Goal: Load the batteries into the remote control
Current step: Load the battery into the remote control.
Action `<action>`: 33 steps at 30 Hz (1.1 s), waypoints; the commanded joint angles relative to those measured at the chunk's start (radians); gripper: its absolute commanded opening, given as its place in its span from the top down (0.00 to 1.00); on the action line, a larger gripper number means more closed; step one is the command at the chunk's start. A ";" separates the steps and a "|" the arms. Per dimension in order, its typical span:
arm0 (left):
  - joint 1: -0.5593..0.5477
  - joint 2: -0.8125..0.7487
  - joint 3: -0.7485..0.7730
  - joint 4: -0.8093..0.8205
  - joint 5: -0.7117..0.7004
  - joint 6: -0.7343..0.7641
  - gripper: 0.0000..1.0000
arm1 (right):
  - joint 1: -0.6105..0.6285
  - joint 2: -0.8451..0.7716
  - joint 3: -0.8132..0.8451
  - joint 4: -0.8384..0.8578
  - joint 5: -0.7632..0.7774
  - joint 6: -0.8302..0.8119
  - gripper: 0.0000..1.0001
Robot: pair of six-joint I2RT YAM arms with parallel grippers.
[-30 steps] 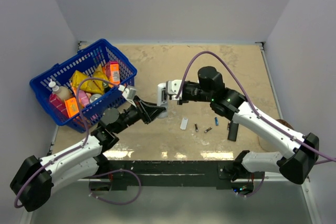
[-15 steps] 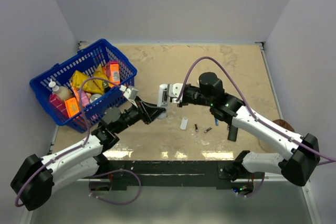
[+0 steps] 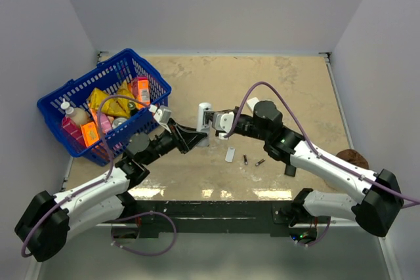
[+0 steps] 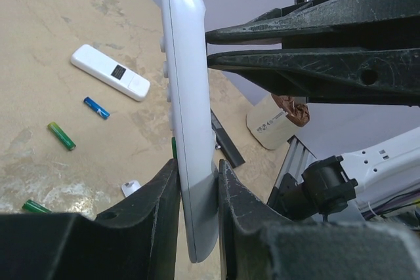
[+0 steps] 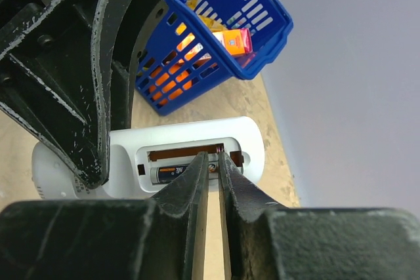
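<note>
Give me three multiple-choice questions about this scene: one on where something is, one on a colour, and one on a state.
1. Where on the table does the basket stand?
A. left side
B. right side
C. dead centre

2. What colour is the remote control held by the left gripper?
A. black
B. white
C. blue

3. How is the left gripper?
A. open above the table
B. shut on the remote control
C. shut on a battery

Answers:
1 A: the top view shows the basket against the left wall.
2 B: its whole body is white in the left wrist view.
3 B: the jaws clamp the remote's two sides.
</note>
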 commanded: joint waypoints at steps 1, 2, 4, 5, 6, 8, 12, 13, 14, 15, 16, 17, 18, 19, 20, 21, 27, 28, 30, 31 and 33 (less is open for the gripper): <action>-0.021 -0.040 0.082 0.358 0.192 0.006 1.00 | -0.009 0.045 -0.058 -0.010 0.087 -0.035 0.85; -0.020 -0.043 0.082 0.360 0.197 0.000 1.00 | -0.009 0.043 -0.064 0.013 0.087 -0.045 0.85; -0.012 -0.046 0.082 0.364 0.208 -0.006 1.00 | -0.012 0.048 -0.080 0.022 0.081 -0.074 0.85; -0.009 -0.048 0.083 0.366 0.212 -0.009 1.00 | -0.012 0.046 -0.084 0.027 0.076 -0.101 0.85; -0.003 -0.049 0.083 0.370 0.221 -0.012 1.00 | -0.012 0.048 -0.092 0.028 0.076 -0.112 0.84; 0.005 -0.051 0.082 0.378 0.227 -0.023 1.00 | -0.021 0.051 -0.098 0.031 0.065 -0.130 0.82; 0.013 -0.052 0.085 0.377 0.232 -0.029 1.00 | -0.032 0.052 -0.101 0.037 0.059 -0.123 0.80; 0.014 -0.052 0.082 0.375 0.229 -0.029 1.00 | -0.032 0.049 -0.103 0.043 0.061 -0.118 0.79; 0.017 -0.052 0.080 0.374 0.226 -0.033 1.00 | -0.030 0.048 -0.103 0.046 0.061 -0.115 0.79; 0.017 -0.054 0.079 0.367 0.215 -0.036 1.00 | -0.030 0.043 -0.101 0.051 0.061 -0.109 0.79; 0.020 -0.053 0.076 0.364 0.208 -0.036 1.00 | -0.032 0.039 -0.100 0.054 0.056 -0.102 0.78; 0.020 -0.052 0.077 0.349 0.195 -0.030 1.00 | -0.030 0.031 -0.097 0.060 0.052 -0.086 0.78; 0.020 -0.051 0.077 0.313 0.174 -0.023 1.00 | -0.030 0.025 -0.092 0.062 0.045 -0.079 0.78; 0.019 -0.051 0.077 0.292 0.157 -0.018 1.00 | -0.030 0.019 -0.086 0.056 0.026 -0.059 0.77; 0.020 -0.048 0.080 0.245 0.130 -0.004 1.00 | -0.030 0.006 -0.071 0.051 0.013 -0.048 0.76; 0.020 -0.043 0.079 0.233 0.120 0.006 1.00 | -0.030 0.000 -0.058 0.045 -0.005 -0.037 0.74; 0.022 -0.026 0.062 0.173 0.034 0.008 1.00 | -0.030 -0.061 -0.011 0.013 -0.077 0.029 0.68; 0.023 -0.026 0.062 0.164 0.027 0.016 1.00 | -0.030 -0.067 -0.008 0.001 -0.088 0.032 0.68; 0.023 -0.029 0.065 0.131 -0.004 0.020 1.00 | -0.032 -0.093 -0.003 -0.009 -0.096 0.041 0.68; 0.023 -0.029 0.063 0.125 -0.012 0.025 1.00 | -0.030 -0.104 -0.001 -0.012 -0.100 0.056 0.67; 0.023 -0.029 0.065 0.101 -0.032 0.026 1.00 | -0.029 -0.121 0.003 -0.016 -0.122 0.069 0.65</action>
